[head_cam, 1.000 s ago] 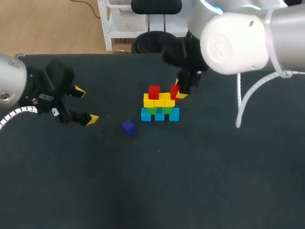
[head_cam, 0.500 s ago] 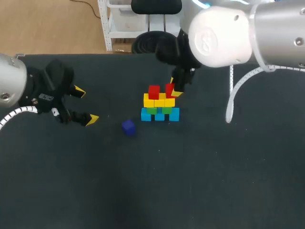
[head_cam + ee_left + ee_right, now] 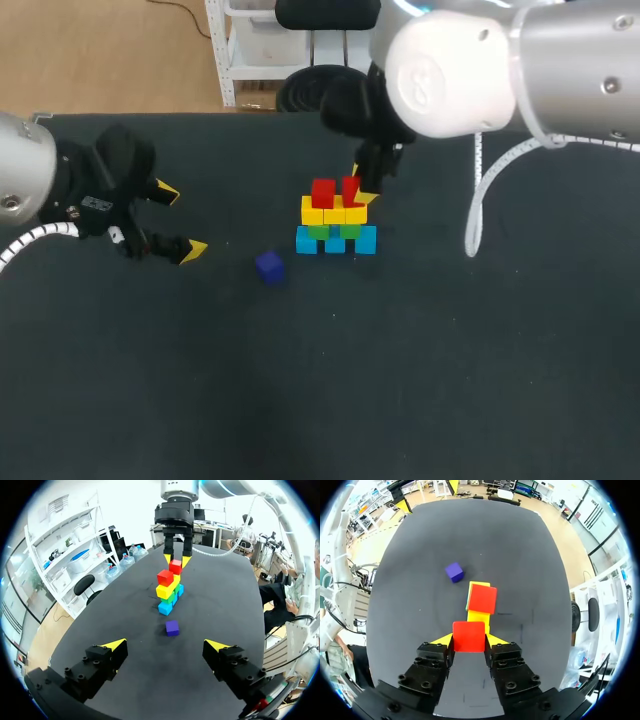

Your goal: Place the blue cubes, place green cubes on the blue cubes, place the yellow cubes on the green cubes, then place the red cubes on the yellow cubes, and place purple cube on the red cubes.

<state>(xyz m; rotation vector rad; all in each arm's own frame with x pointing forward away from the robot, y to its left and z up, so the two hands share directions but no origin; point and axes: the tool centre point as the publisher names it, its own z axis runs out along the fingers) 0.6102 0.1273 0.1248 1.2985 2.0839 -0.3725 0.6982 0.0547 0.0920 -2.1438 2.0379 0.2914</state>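
Note:
A stack stands mid-table: blue cubes [image 3: 335, 241] at the bottom, green cubes [image 3: 334, 231] on them, yellow cubes [image 3: 334, 212] above. One red cube [image 3: 322, 192] rests on the left part of the yellow row. My right gripper [image 3: 358, 192] is shut on a second red cube [image 3: 468, 636], held over the right part of that row beside the first red cube [image 3: 482, 599]. Whether it touches the yellow cubes [image 3: 479, 616] I cannot tell. The purple cube [image 3: 269, 266] lies alone, front-left of the stack. Far to the left my left gripper [image 3: 167, 220] stands open and holds nothing.
In the left wrist view the purple cube [image 3: 172, 627] lies between my left gripper [image 3: 165, 646] and the stack [image 3: 169, 591], with my right gripper [image 3: 175, 560] beyond. Dark tabletop [image 3: 400, 380] stretches around the stack.
My right arm has carried the red cube slightly leftward, over the right end of the yellow row. The left arm and the purple cube have not moved.

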